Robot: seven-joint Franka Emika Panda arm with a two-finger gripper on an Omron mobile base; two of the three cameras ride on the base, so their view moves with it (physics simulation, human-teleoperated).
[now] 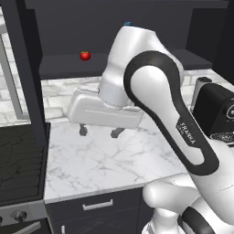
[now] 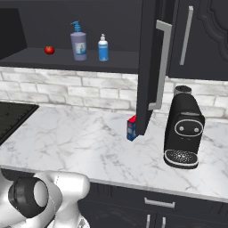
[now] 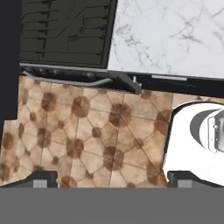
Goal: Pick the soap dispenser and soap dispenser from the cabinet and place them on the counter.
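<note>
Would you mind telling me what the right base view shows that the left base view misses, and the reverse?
Right base view alone: the small bright-blue pump bottle, the slim red-topped blue box and the open dark cabinet door. Left base view alone: the open gripper above the counter. Shared: red tomato, white marble counter, black coffee machine.
</note>
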